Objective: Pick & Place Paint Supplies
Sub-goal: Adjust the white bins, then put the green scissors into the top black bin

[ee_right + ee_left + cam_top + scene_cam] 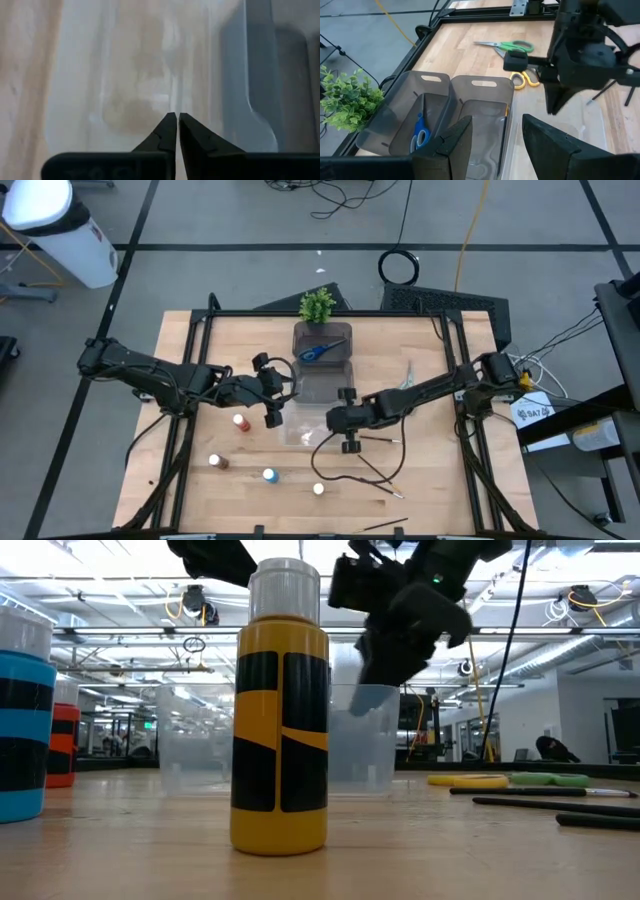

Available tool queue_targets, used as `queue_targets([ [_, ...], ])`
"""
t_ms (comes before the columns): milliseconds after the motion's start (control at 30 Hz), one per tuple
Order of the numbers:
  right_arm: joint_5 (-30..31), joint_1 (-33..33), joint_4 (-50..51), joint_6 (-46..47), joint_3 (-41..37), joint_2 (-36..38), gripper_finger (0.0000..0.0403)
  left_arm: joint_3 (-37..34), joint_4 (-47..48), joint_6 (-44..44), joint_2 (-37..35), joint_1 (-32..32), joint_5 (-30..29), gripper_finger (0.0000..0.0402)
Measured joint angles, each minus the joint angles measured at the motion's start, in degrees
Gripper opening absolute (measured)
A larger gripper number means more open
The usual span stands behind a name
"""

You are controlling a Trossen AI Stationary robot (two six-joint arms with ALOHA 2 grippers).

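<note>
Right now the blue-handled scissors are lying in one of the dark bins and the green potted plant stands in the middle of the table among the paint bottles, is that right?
Not quite. The blue-handled scissors do lie in a dark bin, but the green potted plant stands at the table's far edge, just behind that bin, well apart from the paint bottles. The high view shows it.
</note>
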State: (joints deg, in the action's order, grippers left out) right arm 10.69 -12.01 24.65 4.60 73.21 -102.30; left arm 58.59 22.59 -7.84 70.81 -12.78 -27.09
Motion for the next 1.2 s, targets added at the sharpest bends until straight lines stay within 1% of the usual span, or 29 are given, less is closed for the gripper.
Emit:
queue_targets([
  [133, 0.8, 0.2, 4.5, 1.4, 0.0, 1.4, 0.0002, 0.0, 0.2, 0.0, 0.0, 0.0, 0.0, 0.0186],
  [233, 1.8, 0.2, 5.5, 2.0, -0.1, 2.3, 0.0006, 0.0, 0.2, 0.0, 0.0, 0.0, 0.0, 0.0186],
  [367, 1.9, 0.2, 7.4, 1.9, -0.1, 6.1, 0.0006, 0.0, 0.2, 0.0, 0.0, 0.0, 0.0, 0.0186],
  [467, 6.7, -0.1, 13.9, 4.8, 0.0, 10.8, 0.0001, 0.0, 0.7, -0.1, 0.0, 0.0, 0.0, 0.0186],
  [567, 12.4, -0.5, 21.0, 11.0, -1.5, 16.2, 0.0003, 0.0, 2.3, -0.9, 0.0, -0.1, 0.1, 0.0186],
  [600, 13.3, -0.6, 22.2, 13.4, -2.8, 18.2, 0.0004, 0.0, 2.7, -1.3, 0.0, -0.1, 0.1, 0.0186],
  [667, 12.9, -0.8, 22.2, 17.1, -6.8, 22.0, 0.0009, 0.0, 3.3, -1.8, 0.0, -0.1, 0.1, 0.0186],
  [767, 9.7, -0.4, 16.4, 20.8, -14.9, 27.3, 0.0031, -0.8, 2.2, -1.8, 0.0, -0.2, 0.1, 0.0186],
  [833, 6.1, 0.5, 12.2, 21.7, -20.0, 30.1, 0.0058, -1.8, 0.5, -1.8, 0.0, -0.2, 0.1, 0.0186],
  [900, 4.2, 1.1, 10.3, 21.2, -24.5, 31.7, 0.0091, -2.9, -1.1, -1.8, 0.0, -0.2, 0.1, 0.0186],
  [1000, 4.5, 1.2, 10.2, 21.0, -29.7, 32.5, 0.0142, -4.8, -3.4, -1.8, 0.0, -0.1, 0.1, 0.0186],
  [1067, 5.0, 1.1, 9.8, 22.3, -32.4, 32.5, 0.0167, -5.3, -3.5, -1.9, 0.0, 0.0, 0.1, 0.0186],
  [1133, 6.1, 1.1, 9.6, 24.3, -34.5, 31.6, 0.0182, -5.6, -3.7, -2.2, 0.0, 0.0, 0.1, 0.0186],
  [1200, 6.1, 1.2, 8.8, 26.2, -36.6, 30.8, 0.0187, -5.6, -3.7, -2.4, 0.0, 0.0, 0.1, 0.0186],
])
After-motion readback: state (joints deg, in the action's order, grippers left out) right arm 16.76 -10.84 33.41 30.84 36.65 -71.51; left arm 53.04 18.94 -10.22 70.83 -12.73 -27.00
